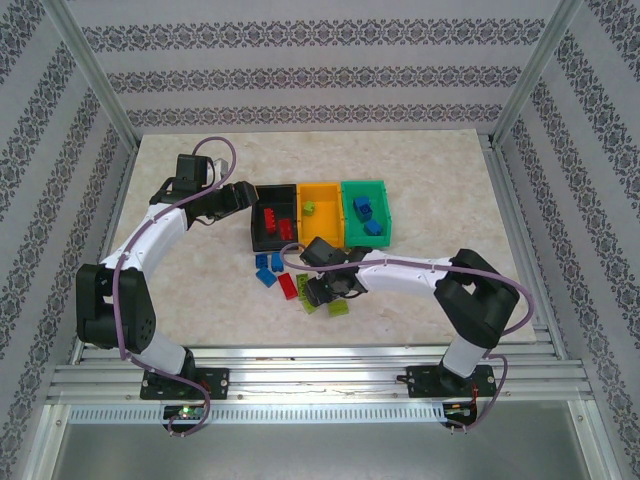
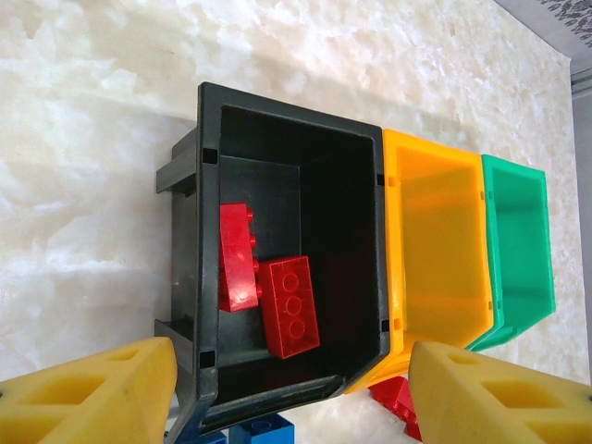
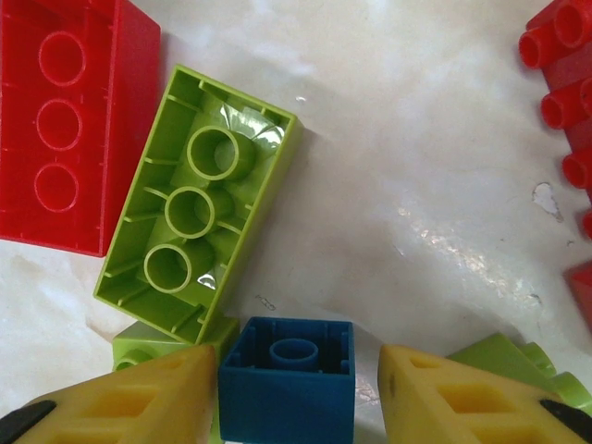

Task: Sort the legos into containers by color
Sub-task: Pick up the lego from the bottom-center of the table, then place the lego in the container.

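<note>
While my right gripper [image 3: 296, 363] hangs low over the loose legos with its jaws spread and nothing pinched, a small blue brick [image 3: 287, 384] sits hollow side up squarely between the fingers [image 3: 139, 393], so I judge this to be the pick in hand. To do it well, I want to descend straight and close evenly on its two flat sides. An upturned lime brick [image 3: 196, 203] lies just ahead and to the left of the tips, its near corner touching or almost touching the blue one. Another lime piece [image 3: 504, 361] pokes out beneath the right finger, and a skewed close could drag either along. Once lifted, the blue brick belongs in the green bin [image 1: 365, 184], where blue bricks already lie. My left gripper [image 2: 291, 375] hovers spread and empty above the black bin [image 2: 277, 120] holding red bricks [image 2: 289, 305].
</note>
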`<state>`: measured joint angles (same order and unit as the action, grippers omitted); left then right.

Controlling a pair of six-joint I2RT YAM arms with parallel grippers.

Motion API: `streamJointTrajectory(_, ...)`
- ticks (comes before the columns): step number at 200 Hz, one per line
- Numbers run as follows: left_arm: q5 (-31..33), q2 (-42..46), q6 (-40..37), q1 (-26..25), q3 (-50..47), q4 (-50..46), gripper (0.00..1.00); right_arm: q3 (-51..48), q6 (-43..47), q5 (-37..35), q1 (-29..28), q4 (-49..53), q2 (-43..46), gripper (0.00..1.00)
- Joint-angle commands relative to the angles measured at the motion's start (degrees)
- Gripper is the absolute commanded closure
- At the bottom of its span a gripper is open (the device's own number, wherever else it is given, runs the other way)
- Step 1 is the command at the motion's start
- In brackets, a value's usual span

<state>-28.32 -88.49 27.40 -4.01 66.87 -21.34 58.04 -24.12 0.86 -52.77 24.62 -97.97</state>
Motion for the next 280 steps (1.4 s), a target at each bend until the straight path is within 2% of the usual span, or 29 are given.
streamJointTrajectory(1,-0.2,-0.1,-0.8,0.3,0.0,1.0,0.32,0.2,-0.4,0.5,-0.6,2.4,-2.6,0.48)
streamJointTrajectory(22,-0.4,-0.1,-0.7,0.3,0.1,1.0,0.32,0.5,-0.5,0.7,-0.6,2.7,-3.5,0.48)
streamJointTrajectory(56,-0.4,-0.2,-0.8,0.3,0.1,1.0,0.32,0.4,-0.2,-0.4,-0.6,2.9,-2.3,0.63)
streamJointTrajectory(100,-0.5,-0.4,-0.8,0.3,0.2,0.9,0.32,1.0,0.7,-2.3,0.2,4.2,1.8,0.64)
streamJointTrajectory(123,-0.1,-0.1,-0.8,0.3,0.1,1.0,0.32,1.1,1.7,-1.9,3.4,4.0,5.6,0.64)
streamJointTrajectory(166,-0.3,0.0,-0.6,0.3,0.0,1.0,0.32,1.1,2.6,-2.2,14.5,-0.5,11.6,0.64)
streamJointTrajectory(208,-0.2,-0.1,-0.9,0.2,0.1,0.8,0.32,3.9,4.2,-5.0,23.5,-5.8,10.0,0.62)
streamJointTrajectory(230,0.1,0.1,-1.0,0.2,0.2,0.7,0.32,7.2,5.8,-4.7,26.6,-6.5,6.6,0.53)
streamJointTrajectory(249,0.1,-0.1,-0.9,0.2,0.1,0.6,0.32,10.3,6.4,-2.2,27.4,-4.9,4.0,0.46)
streamJointTrajectory(280,0.4,-0.5,-1.3,0.3,0.4,0.3,0.32,8.4,7.4,-0.1,26.6,-6.1,5.1,0.45)
